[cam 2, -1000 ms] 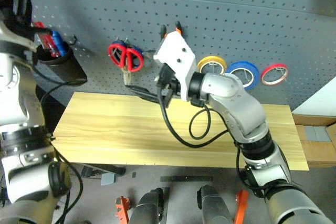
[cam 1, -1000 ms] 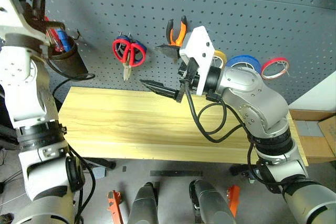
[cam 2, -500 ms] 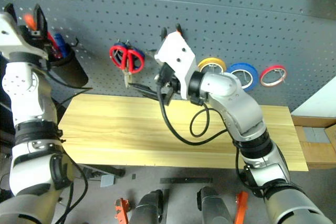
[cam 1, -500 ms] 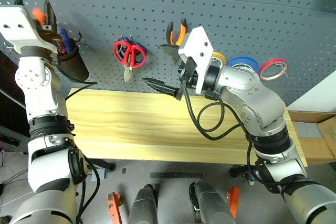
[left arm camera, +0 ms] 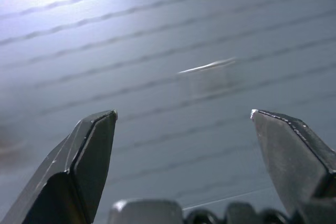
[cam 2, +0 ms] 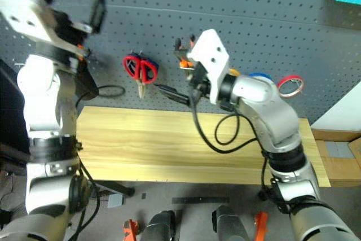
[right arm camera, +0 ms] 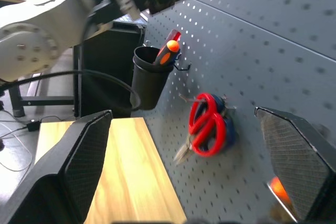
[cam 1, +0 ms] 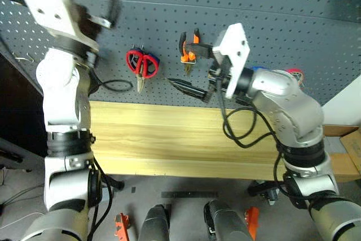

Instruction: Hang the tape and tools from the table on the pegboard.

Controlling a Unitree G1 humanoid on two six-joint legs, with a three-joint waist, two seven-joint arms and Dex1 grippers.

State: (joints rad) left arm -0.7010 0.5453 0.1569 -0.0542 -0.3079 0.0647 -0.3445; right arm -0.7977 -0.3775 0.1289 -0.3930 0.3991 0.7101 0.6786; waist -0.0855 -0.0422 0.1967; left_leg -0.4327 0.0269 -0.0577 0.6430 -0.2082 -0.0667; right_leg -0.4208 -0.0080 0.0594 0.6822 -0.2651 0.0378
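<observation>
My left claw (cam 1: 90,4) is spread wide, empty, up at the pegboard (cam 1: 282,9); right claw (right arm camera: 184,129) spread, empty, over the desk (cam 1: 169,139). Red scissors (cam 1: 141,65) and pliers (cam 1: 189,49) hang on hooks, screwdriver (right arm camera: 167,51) sits in the black cup (right arm camera: 149,77)

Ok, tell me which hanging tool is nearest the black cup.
The red scissors. In the right wrist view they hang right beside the cup on the pegboard; the pliers hang farther along, by the right gripper.
</observation>
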